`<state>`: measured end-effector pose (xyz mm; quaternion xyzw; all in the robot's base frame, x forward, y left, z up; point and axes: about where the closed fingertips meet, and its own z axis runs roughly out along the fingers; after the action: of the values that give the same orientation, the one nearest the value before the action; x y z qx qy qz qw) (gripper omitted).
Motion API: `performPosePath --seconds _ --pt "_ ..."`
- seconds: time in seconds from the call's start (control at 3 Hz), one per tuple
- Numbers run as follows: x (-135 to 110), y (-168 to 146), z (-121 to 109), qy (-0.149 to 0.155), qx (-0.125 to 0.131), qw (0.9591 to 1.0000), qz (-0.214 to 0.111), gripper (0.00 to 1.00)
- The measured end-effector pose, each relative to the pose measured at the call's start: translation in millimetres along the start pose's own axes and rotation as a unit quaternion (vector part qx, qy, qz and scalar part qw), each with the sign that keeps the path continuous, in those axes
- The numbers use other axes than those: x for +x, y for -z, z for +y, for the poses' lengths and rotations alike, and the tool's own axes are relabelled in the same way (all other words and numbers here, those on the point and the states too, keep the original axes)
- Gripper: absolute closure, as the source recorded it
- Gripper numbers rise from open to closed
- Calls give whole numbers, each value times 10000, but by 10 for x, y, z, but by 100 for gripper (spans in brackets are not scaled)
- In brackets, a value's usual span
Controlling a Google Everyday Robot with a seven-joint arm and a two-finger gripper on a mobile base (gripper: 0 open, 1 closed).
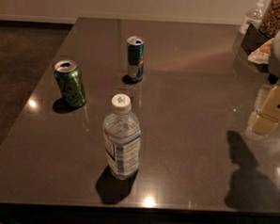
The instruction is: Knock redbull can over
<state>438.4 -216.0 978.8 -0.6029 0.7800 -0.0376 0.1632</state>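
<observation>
At right edge: claw (268,112), seemingly; redbull can (134,59) upright, well apart.

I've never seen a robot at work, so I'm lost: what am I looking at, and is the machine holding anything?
One camera looks down on a dark table. The cream shape at the right edge is the robot's gripper, the part it grasps and pushes with; it hangs over the table, apart from everything, and nothing shows in it. Three things stand upright: a slim blue-and-silver redbull can, which it should knock over, a wider green can nearby, and a clear water bottle nearest the camera.
</observation>
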Motion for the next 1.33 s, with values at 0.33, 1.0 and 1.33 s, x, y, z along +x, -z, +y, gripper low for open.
performPosePath --seconds 0.33,1.0,1.33 --pt "0 0 0 0 1 10000 0 0" --pt "-397 -181 -293 -215 230 9980 -544 0" --pt "-719 -355 -496 -414 551 9946 -776 0"
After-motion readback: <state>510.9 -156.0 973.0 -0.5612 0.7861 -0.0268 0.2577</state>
